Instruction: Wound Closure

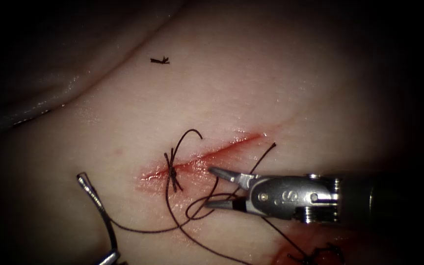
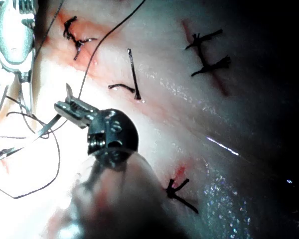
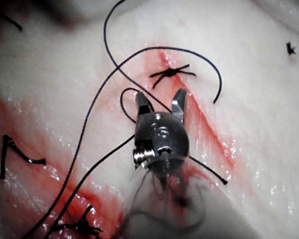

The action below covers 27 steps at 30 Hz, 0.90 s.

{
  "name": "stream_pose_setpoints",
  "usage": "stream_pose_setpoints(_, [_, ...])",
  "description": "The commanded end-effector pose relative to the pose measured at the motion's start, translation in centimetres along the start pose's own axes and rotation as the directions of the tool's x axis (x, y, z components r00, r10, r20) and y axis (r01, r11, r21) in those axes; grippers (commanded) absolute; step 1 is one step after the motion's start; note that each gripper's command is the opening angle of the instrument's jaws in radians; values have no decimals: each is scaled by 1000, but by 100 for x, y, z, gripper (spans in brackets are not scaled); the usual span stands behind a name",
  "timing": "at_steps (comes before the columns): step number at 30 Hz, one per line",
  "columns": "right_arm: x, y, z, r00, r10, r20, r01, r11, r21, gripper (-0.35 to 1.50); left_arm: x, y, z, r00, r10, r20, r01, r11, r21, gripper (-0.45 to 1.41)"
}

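Steel needle [image 1: 96, 206] lies free left of the cut [image 1: 207, 157]; right tool [image 1: 217, 187] gapes empty, left tool [image 2: 67, 103] probably grips needle mid-curve; slippery, stiff.

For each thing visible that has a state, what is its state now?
Right claw: open, holds nothing, over the cut.
Left claw: holds the needle.
Needle: lies left of the cut, outside the tissue.
Cut: one knotted stitch at its left end, the rest open.
Thread: slack, in loops on the tissue.
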Motion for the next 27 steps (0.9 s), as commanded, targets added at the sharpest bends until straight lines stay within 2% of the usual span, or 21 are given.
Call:
stream_pose_setpoints(1, [-1, -1, 5, 1000, 5, -2, -5, 1000, -5, 67, -4, 8, 3, 1000, -1, 1, 1, 1000, -2, -45])
stream_pose_setpoints(5, [-4, 0, 1, 1000, 14, 5, -14, 1000, -22, 78, -4, 8, 3, 1000, -1, 1, 1, 1000, -2, -45])
stream_pose_setpoints(8, [-9, -1, 3, 1000, 16, 12, -16, 999, -30, 78, -4, 9, 3, 1000, -1, -1, 1, 1000, -4, -45])
stream_pose_setpoints(18, [-9, -3, 19, 1000, 18, 5, -18, 999, -50, 54, -4, 11, 4, 1000, 1, -3, -1, 1000, -4, -45])
stream_pose_setpoints(20, [-8, -3, 20, 1000, 19, 3, -19, 998, -53, 36, -4, 11, 4, 1000, 1, -3, -1, 1000, -3, -45])
stream_pose_setpoints(22, [-7, -4, 21, 1000, 20, -1, -20, 998, -57, 2, -4, 11, 4, 1000, 1, -4, -1, 1000, -4, -45])
stream_pose_setpoints(25, [-7, -4, 20, 1000, 21, -5, -21, 998, -55, -35, -4, 11, 4, 1000, 1, -3, -1, 1000, -4, -45])
stream_pose_setpoints(27, [-6, -6, 19, 1000, 21, -17, -21, 999, -39, -35, -4, 11, 4, 1000, 1, -4, -1, 1000, -4, -45])
